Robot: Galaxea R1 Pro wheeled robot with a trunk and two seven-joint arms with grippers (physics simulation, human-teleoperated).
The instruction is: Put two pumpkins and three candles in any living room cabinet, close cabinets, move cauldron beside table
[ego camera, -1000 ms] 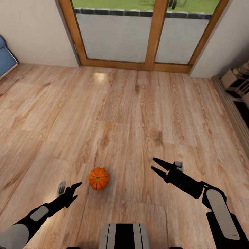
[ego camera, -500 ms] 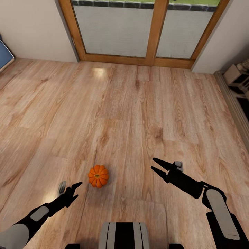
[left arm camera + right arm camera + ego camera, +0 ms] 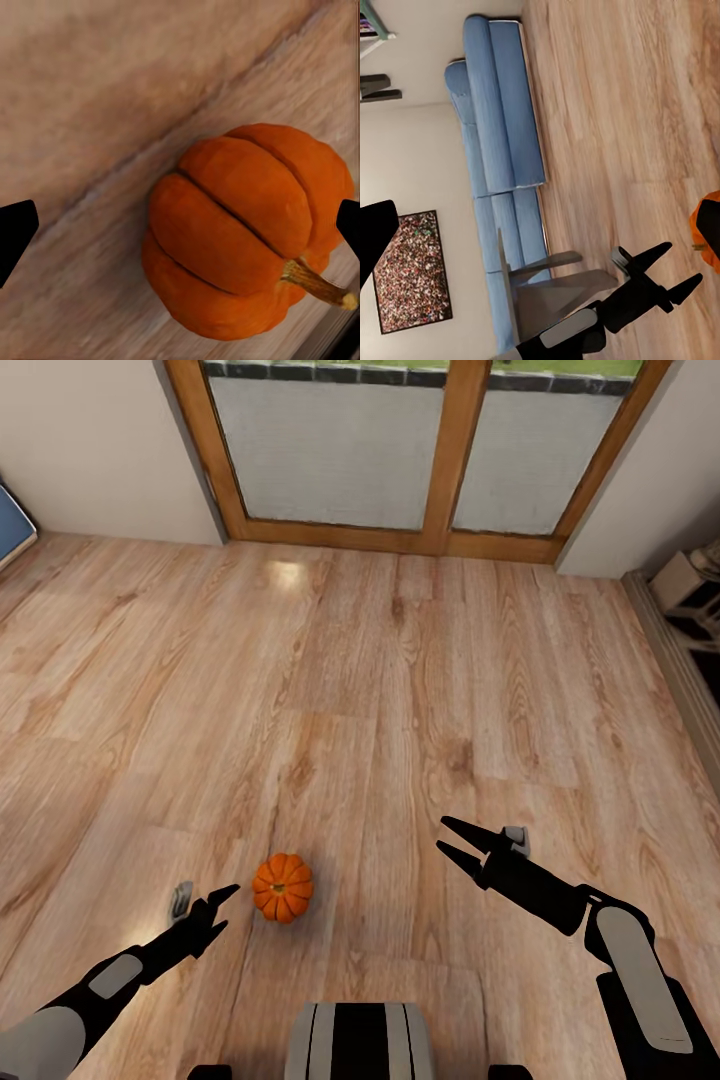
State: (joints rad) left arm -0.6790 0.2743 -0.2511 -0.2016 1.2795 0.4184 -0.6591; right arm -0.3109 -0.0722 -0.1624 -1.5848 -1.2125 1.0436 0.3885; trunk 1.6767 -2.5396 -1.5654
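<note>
While the robot stands on the plank floor facing the glazed doors, the scene reads so:

Pumpkin: the pumpkin [image 3: 283, 887] sits on the wood floor [image 3: 380, 690], at about 7 o'clock of the head view's middle, stem up; in the left wrist view the pumpkin [image 3: 247, 229] lies between the two black fingertips, ribs and tan stem plain to see.

Left pincer: the left pincer [image 3: 222, 910] hangs just beside the pumpkin, at its 8 o'clock, apart from it; fingers spread, released, holding nothing. It also shows in the right wrist view [image 3: 666, 268], fingers parted.

Right pincer: the right pincer [image 3: 447, 838] hovers well apart from the pumpkin, at its 2 o'clock; its fingers are parted, released, holding nothing.

Doors: wood-framed glazed doors [image 3: 445, 450] at 12 o'clock, standing on the far edge of the floor.

Sofa: a blue sofa [image 3: 502, 142] stands against the pale wall in the right wrist view; its corner [image 3: 12, 525] shows at 10 o'clock in the head view.

Wall picture: a speckled framed picture [image 3: 412, 270] hangs near the sofa.
</note>
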